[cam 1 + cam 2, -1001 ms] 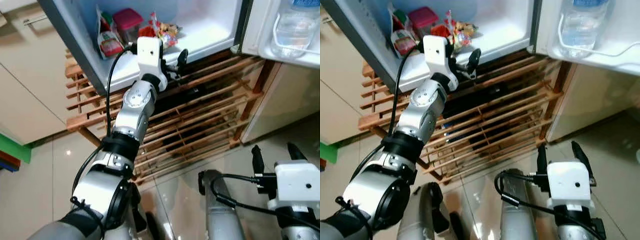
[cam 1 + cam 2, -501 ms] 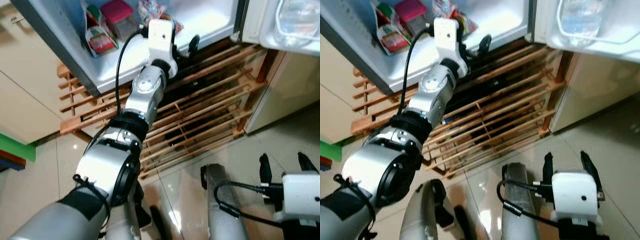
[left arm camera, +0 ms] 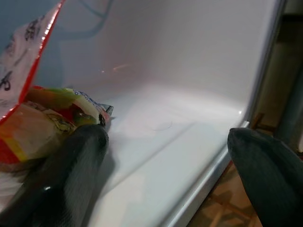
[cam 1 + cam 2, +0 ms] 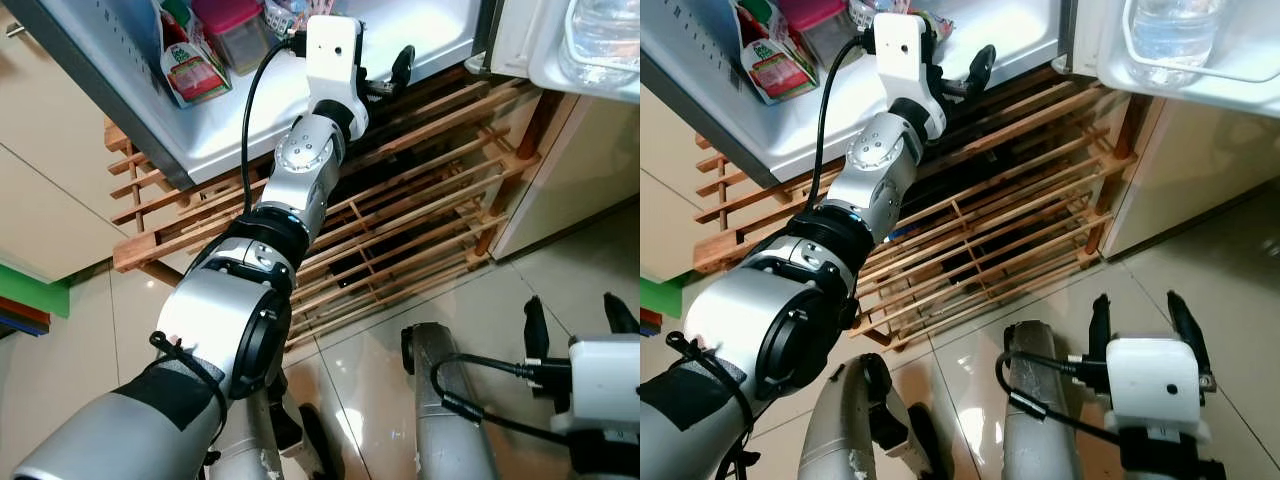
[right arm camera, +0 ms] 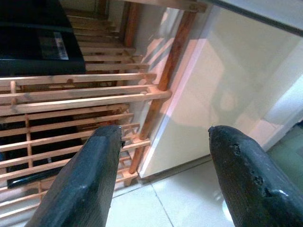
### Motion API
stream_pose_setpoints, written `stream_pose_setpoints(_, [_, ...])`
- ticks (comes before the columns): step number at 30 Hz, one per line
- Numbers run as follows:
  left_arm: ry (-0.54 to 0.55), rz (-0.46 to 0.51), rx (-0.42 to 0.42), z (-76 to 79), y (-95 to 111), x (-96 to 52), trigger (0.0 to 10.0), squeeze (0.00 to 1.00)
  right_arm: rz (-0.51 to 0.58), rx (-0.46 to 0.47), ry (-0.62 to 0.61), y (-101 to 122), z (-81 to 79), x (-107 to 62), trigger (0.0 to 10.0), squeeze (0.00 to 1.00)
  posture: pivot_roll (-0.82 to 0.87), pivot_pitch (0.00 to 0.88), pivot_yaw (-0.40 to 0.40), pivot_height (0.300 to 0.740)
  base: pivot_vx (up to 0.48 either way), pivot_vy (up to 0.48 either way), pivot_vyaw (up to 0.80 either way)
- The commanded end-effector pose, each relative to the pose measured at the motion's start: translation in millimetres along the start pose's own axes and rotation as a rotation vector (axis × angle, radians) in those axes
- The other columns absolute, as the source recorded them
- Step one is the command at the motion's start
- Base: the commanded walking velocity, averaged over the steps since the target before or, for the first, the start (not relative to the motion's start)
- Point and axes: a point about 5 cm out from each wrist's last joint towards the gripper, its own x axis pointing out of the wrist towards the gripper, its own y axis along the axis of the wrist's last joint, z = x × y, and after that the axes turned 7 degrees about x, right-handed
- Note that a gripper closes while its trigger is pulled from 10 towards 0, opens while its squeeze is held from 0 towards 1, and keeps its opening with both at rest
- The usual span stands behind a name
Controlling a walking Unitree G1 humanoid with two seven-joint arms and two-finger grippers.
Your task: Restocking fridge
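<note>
Reaching Into the Open Fridge

Standing on a wooden rack, the fridge holds a snack packet beside the left gripper, fingers apart. Low over the floor, the right gripper is spread, empty.

A slatted wooden rack stands on the glossy tiled floor. Dark objects lie on the rack's lower tiers. Left of the rack is a cream cabinet; low beside that cabinet sits a green strip.
</note>
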Motion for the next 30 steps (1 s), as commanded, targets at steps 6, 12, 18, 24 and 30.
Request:
stream_pose_setpoints(6, [-0.018,0.021,-0.009,-27.8,-17,-29.6,10.0,0.00,0.030,0.026,0.033,-3,-5.9,17.6,10.0,0.00,-0.36,0.106,0.211,0.583,0.000,0.000,0.00])
stream_pose_setpoints(12, [-0.008,0.057,0.018,-42.2,-8,-35.8,10.0,0.00,0.051,0.033,0.058,-6,-9.4,29.2,10.0,0.00,-0.32,0.058,0.184,0.583,0.000,0.000,0.00])
stream_pose_setpoints(18, [-0.005,0.126,0.017,-43.0,10,-41.1,10.0,0.00,0.104,0.036,0.102,-5,-15.5,48.6,10.0,0.00,-0.28,0.007,0.165,0.583,0.000,0.000,0.00])
stream_pose_setpoints(24, [-0.060,0.123,-0.062,-10.1,4,-53.6,10.0,0.00,0.129,0.030,0.105,-5,-15.0,60.8,10.0,0.00,-0.27,0.000,0.154,0.583,0.000,0.000,0.00])
stream_pose_setpoints(30, [-0.024,0.026,-0.080,-6.8,-15,-85.7,10.0,0.00,0.151,0.025,0.100,-4,-10.8,66.0,10.0,0.00,-0.27,0.000,0.147,0.583,0.000,0.000,0.00])
